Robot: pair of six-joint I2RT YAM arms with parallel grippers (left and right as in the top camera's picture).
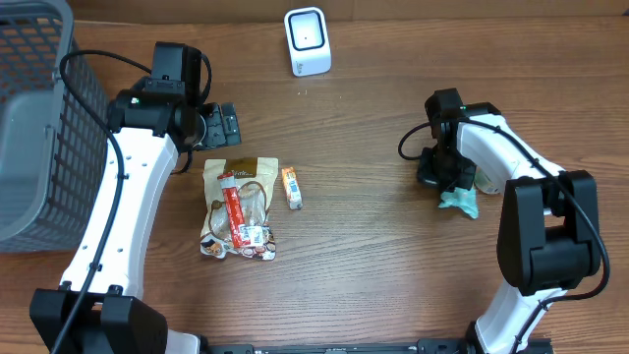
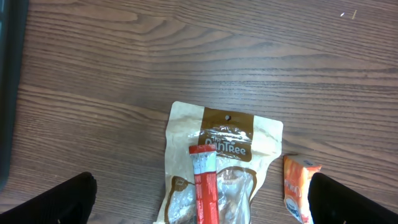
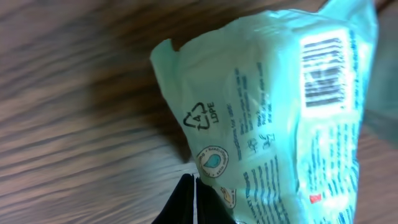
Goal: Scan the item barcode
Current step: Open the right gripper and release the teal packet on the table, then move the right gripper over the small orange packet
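Note:
A pale green wipes packet (image 3: 280, 124) fills the right wrist view, its barcode (image 3: 323, 71) showing at the upper right. My right gripper (image 3: 194, 199) is shut on the packet's lower edge, and the table behind is blurred. From overhead the packet (image 1: 459, 203) hangs just under the right gripper (image 1: 439, 175) at the right of the table. The white scanner (image 1: 308, 41) stands at the back centre. My left gripper (image 1: 218, 125) is open, hovering just behind a brown pouch (image 2: 217, 162); its dark fingertips (image 2: 62, 199) show in the bottom corners.
A red stick pack (image 1: 234, 208) lies on the brown pouch (image 1: 239, 202). A small orange packet (image 1: 292, 187) lies just right of it. A grey mesh basket (image 1: 39, 118) stands at the left edge.

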